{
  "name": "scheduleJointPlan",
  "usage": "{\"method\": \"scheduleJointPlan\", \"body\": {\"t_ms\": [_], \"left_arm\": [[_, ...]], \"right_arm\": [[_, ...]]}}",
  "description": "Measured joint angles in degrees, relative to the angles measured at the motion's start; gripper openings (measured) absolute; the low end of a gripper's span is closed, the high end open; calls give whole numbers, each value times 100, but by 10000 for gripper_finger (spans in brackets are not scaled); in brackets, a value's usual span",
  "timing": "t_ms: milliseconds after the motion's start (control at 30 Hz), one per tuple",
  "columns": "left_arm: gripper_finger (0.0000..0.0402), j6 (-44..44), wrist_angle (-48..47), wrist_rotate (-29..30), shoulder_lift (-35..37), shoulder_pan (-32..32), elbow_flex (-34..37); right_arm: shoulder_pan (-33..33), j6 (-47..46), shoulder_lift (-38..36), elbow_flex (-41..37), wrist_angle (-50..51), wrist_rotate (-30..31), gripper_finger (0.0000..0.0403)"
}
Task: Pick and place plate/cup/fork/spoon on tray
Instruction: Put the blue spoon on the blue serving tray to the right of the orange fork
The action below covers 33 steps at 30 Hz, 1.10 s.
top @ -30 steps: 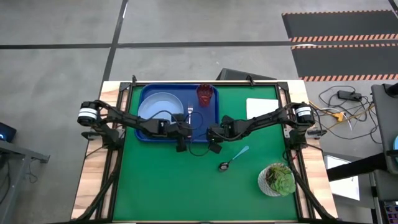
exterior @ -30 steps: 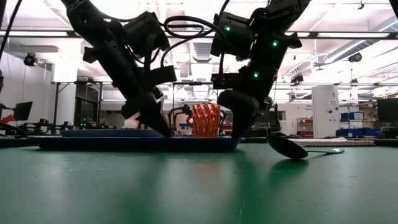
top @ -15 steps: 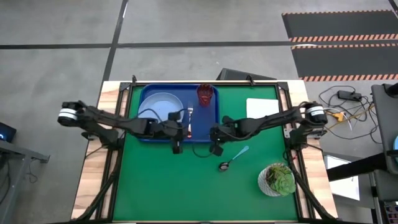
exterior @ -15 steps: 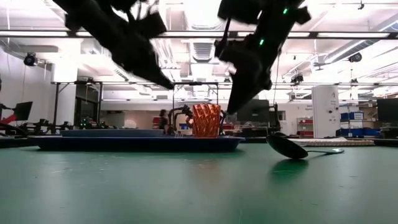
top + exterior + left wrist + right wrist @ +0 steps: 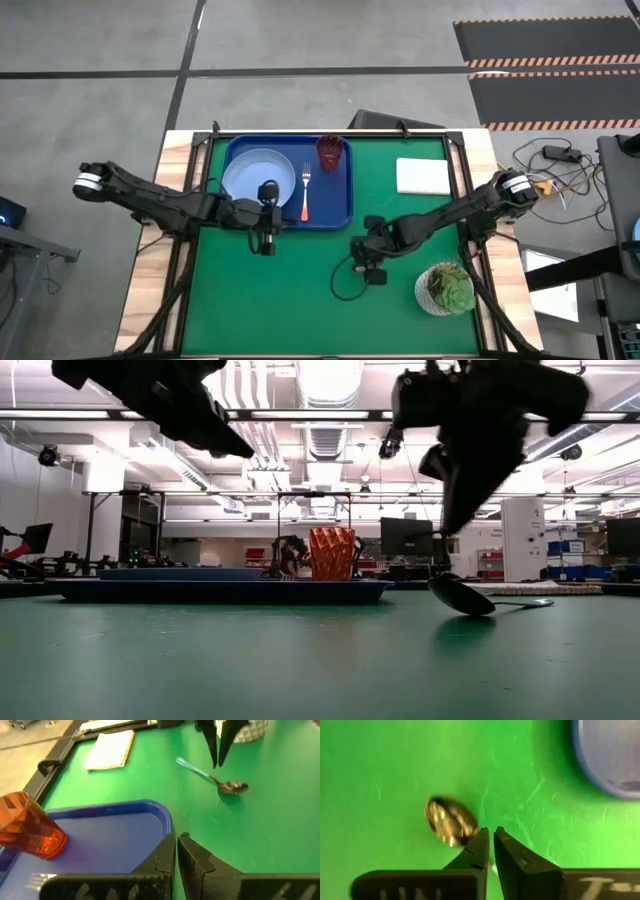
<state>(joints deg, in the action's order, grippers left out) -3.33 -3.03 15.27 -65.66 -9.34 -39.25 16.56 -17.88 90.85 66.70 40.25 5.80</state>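
Right wrist view shows the right gripper (image 5: 491, 840), fingers nearly closed and empty, directly above the spoon (image 5: 450, 821) on the green mat, at four o'clock from the tray (image 5: 338, 205). The left gripper (image 5: 177, 845) hangs closed and empty.

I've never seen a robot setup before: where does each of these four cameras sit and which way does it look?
High: overhead, straight down; both arms, dark-blue rectangular plastic tray.
Low: table height, level into the room; arms overhead.
Left wrist: past shut left gripper; tray corner, blue-handled metal spoon.
Right wrist: down past shut right gripper.
Both wrists share the spoon.
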Motion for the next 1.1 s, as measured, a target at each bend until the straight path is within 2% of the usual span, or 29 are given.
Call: {"method": "scheduleJointPlan", "body": {"t_ms": [367, 567, 700, 833, 1000, 1100], "left_arm": [[0, -9, 259, 278, 109, 3, 204], [0, -9, 253, 279, 108, 7, 204], [0, -10, 260, 288, 108, 7, 206], [0, -49, 261, 362, 108, 7, 211], [0, -51, 308, 366, 108, 7, 211], [0, -49, 306, 367, 108, 7, 211]], "right_arm": [[269, 598, 138, -173, 70, 38, 134], [256, 625, 437, -630, -119, 26, 161], [256, 529, 489, -886, -363, 20, 152], [256, 519, 483, -968, -574, -11, 126], [203, 440, 483, -977, -756, -77, 67], [140, 436, 485, -977, -804, -390, 21]]}}
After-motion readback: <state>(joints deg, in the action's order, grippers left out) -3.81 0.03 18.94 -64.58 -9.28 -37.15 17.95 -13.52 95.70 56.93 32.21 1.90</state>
